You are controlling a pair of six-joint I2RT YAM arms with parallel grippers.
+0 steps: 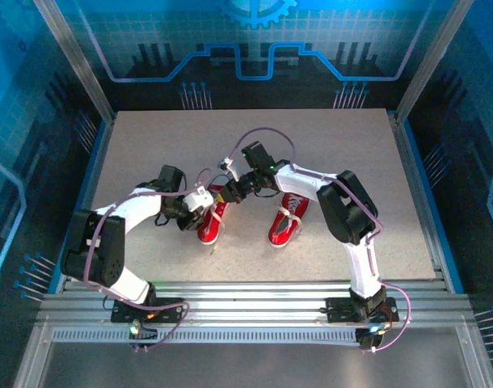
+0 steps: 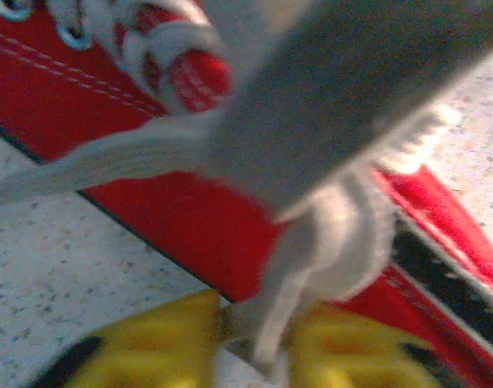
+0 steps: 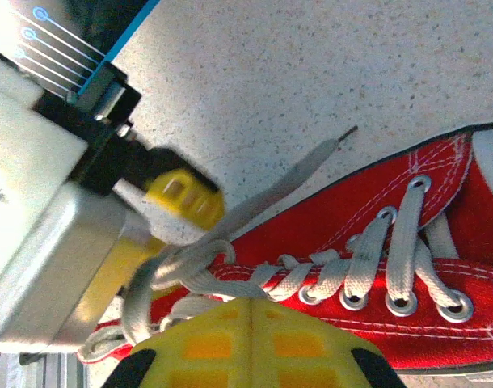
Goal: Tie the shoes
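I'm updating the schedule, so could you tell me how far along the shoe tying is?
Done: left shoe laced, no bow yet. In hand: left gripper is closing on a lace of it, right gripper shut beside it, one lace end loose on the table. Left: the bow, then the right shoe.

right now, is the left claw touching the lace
Touching. Left wrist view: the lace sits in the left claw, between its yellow pads, not yet pinched.

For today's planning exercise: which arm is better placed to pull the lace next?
Probably left: the left fingers are closing on the white lace beside the red shoe; the right fingers are shut, hold unclear.
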